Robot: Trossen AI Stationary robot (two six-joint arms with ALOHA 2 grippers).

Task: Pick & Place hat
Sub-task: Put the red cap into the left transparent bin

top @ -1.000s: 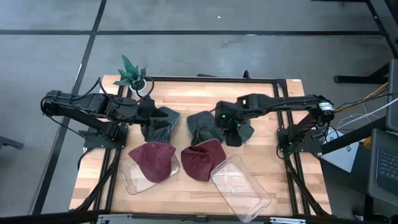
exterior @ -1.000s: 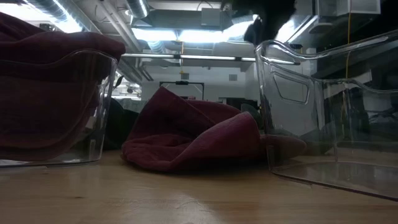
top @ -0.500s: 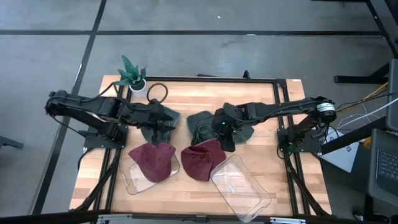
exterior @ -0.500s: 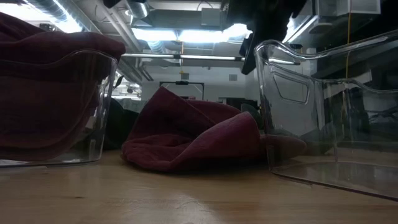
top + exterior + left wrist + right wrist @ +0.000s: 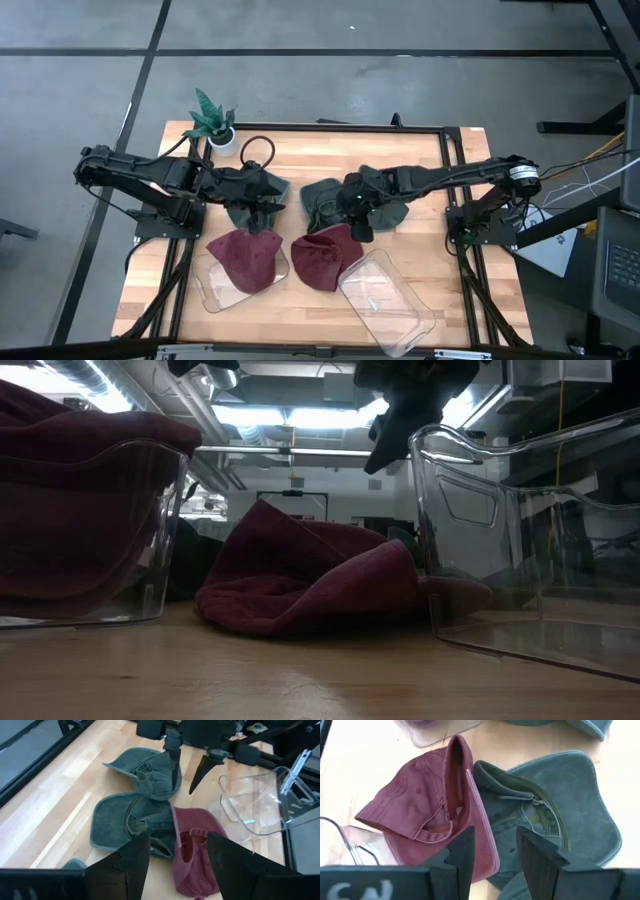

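Clear bin (image 5: pixel 388 298): beyond maroon cap, empty.
Green cap (image 5: pixel 555 827): under right gripper (image 5: pixel 495 851), fingers apart; soft, light, likely floppy; pinch crown edge or brim.
Maroon cap (image 5: pixel 427 815): beside fingers.
Left gripper (image 5: pixel 175 852): fingers apart, above caps.

Two maroon hats (image 5: pixel 246 257) (image 5: pixel 322 257), three green hats (image 5: pixel 255 197) (image 5: pixel 322 203) (image 5: pixel 392 205), two clear bins (image 5: pixel 222 289) (image 5: pixel 388 300), one plant (image 5: pixel 212 118).

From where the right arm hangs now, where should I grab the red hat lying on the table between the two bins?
Take the red hat by its raised back edge with the strap opening, coming straight down. It lies upside down, so that rim stands up as a thin fold the open jaws of the right gripper could likely straddle. The green hat touches its far side, so stay on the red rim.
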